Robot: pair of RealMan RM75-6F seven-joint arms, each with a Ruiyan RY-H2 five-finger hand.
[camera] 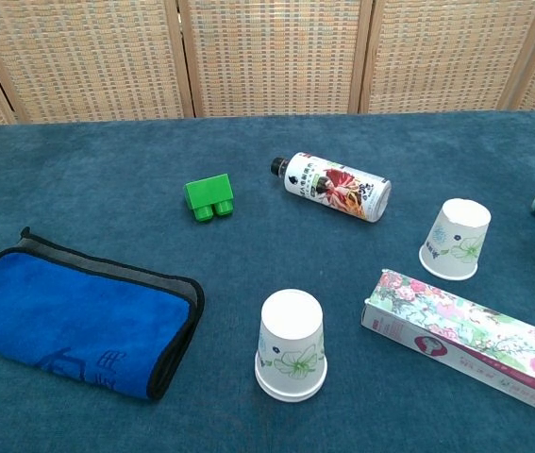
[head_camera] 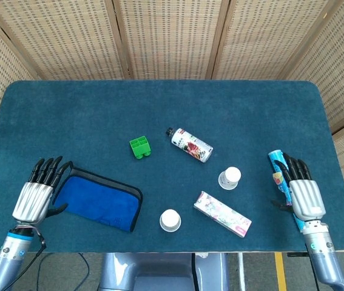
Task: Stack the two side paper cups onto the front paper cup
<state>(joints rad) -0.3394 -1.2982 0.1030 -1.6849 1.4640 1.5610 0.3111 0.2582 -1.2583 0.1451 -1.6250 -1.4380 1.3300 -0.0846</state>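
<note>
Two upside-down white paper cups with a flower print stand on the blue table. The front cup [head_camera: 170, 220] [camera: 291, 345] is near the table's front edge. The other cup [head_camera: 230, 178] [camera: 456, 240] stands further back and to the right. My left hand [head_camera: 36, 195] hovers at the front left corner, left of the blue cloth, open and holding nothing. My right hand [head_camera: 303, 193] hovers at the front right, fingers straight and apart, partly over the blue tube. The chest view shows only a black fingertip at its left edge.
A blue cloth [head_camera: 97, 202] lies front left. A green block [head_camera: 139, 147], a lying bottle [head_camera: 191, 145], a flowered box [head_camera: 222, 214] between the cups' right side and the front edge, and a blue tube [head_camera: 279, 168] at the right are also on the table.
</note>
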